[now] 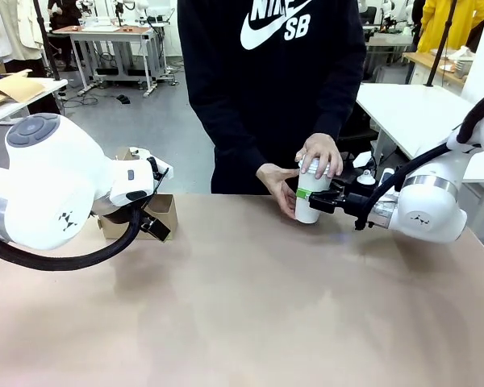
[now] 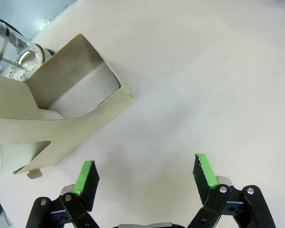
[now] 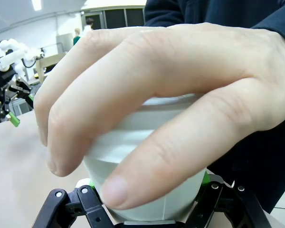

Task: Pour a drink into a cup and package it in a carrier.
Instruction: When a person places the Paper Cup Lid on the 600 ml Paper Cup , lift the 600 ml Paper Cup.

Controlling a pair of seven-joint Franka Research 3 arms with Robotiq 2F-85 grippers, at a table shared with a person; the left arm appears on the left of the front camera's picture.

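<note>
My left gripper [image 2: 146,171] hangs near, jaws wide over the bare table [image 2: 218,71], just beside the carrier [image 2: 61,66]. Farther across, my right gripper [image 1: 323,197] clamps the cup [image 1: 306,211] — a person's hand [image 1: 321,153] covers its lid, the other hand [image 1: 276,184] apparently steadying its side.

A hand [image 3: 166,80] covers the cup [image 3: 128,140] the right tool [image 3: 147,190] grips.

White cup [image 1: 307,212] upright, far right; brown carrier [image 1: 168,207] far left.
</note>
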